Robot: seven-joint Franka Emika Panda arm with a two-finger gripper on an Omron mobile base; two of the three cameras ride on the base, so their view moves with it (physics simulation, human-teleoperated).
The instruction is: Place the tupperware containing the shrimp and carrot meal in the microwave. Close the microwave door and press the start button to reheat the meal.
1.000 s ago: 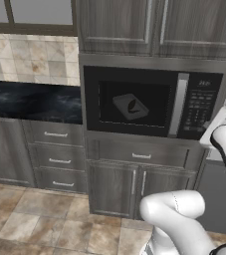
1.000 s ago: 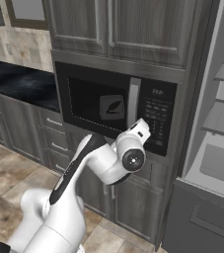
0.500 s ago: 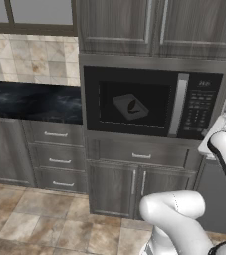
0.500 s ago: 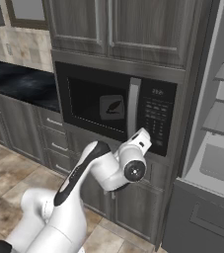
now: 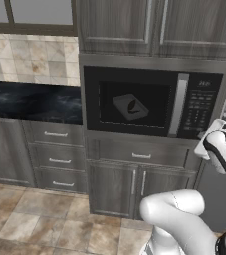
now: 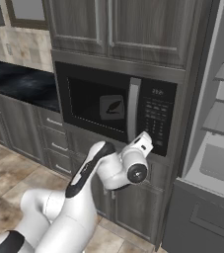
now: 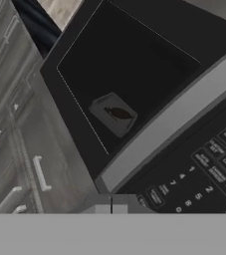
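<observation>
Tool (image 6: 144, 140) fully closed — holding nothing, near microwave (image 6: 114, 106) keypad (image 6: 155, 120), door (image 6: 101, 105) closed

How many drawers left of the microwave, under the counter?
3, stacked beneath the counter: top drawer, middle drawer, bottom drawer. More may lie beyond the left edge.

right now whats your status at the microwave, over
End effector shut, empty, at the keypad's lower edge. Tupperware inside the microwave, microwave door closed. Nothing in the way of the keypad.

one microwave (image 5: 152, 102), one tupperware (image 5: 130, 106), three drawers (image 5: 56, 134)
</observation>
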